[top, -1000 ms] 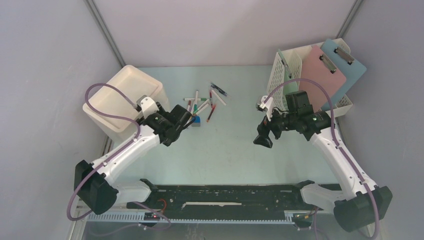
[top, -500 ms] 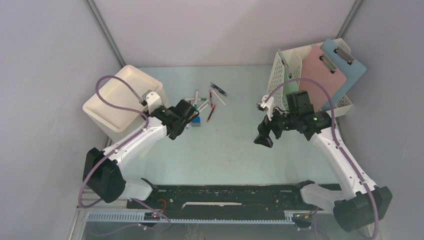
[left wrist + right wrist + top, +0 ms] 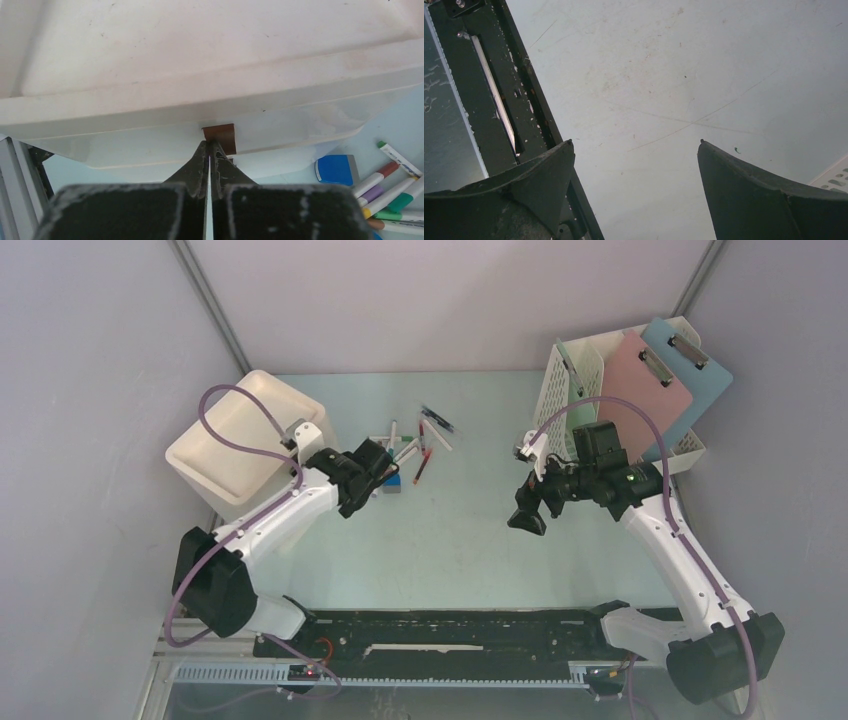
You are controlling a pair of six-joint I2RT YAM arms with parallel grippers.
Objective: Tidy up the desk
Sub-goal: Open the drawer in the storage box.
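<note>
Black rail (image 3: 450, 625) up front, and the pale mint tabletop (image 3: 450, 550) runs back from it to the grey walls (image 3: 100, 390). The right hand (image 3: 635, 142) hangs spread wide above the bare surface, gripping nothing. The left hand (image 3: 209, 144) is clenched, fingertips pressed together, with a small brown piece (image 3: 219, 136) right at the tips; pinched or not, can't tell. Beside it lie a blue block (image 3: 336, 169) and scattered markers (image 3: 415, 445). The white bin (image 3: 240, 435) sits far left. Far right, the perforated rack (image 3: 575, 380) holds a pink clipboard (image 3: 645, 390) and a blue clipboard (image 3: 695, 365).

Brown piece (image 3: 220, 136) past left gripper (image 3: 209, 145) tips: partly hidden, can't ID, can't tell if gripped. Markers (image 3: 374, 180) cropped at frame edge.
</note>
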